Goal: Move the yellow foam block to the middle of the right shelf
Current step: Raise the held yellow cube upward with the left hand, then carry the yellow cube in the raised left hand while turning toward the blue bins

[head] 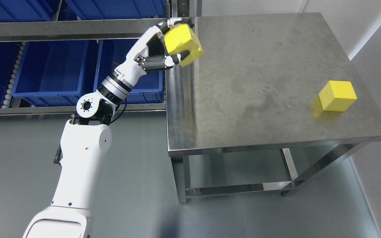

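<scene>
The left hand [164, 49], white with black finger segments, is clenched around a yellow foam cube [183, 44]. Its fingers [169, 61] curl under the cube's lower face and others wrap its upper left side, so the cube sits tilted in the grasp, clear of any surface. The held cube hangs at about twelve o'clock in the head view, just over the left edge of the bare stainless-steel desk [263, 66], between the desk and the shelf rack. The white left arm [84, 148] rises from the bottom edge at seven o'clock and bends at a round elbow joint towards the cube.

A second yellow foam cube [337, 96] rests flat on the desk at about three o'clock, near the desk's right edge and well apart from the held one, with a faint yellow reflection beside it on the steel.

No brand, label or writing can be read anywhere.

At ten o'clock stands a grey metal shelf rack [64, 31] carrying blue plastic bins [51, 69]. The two bins nearest the arm show bare blue interiors; what the upper bins hold cannot be seen.
</scene>
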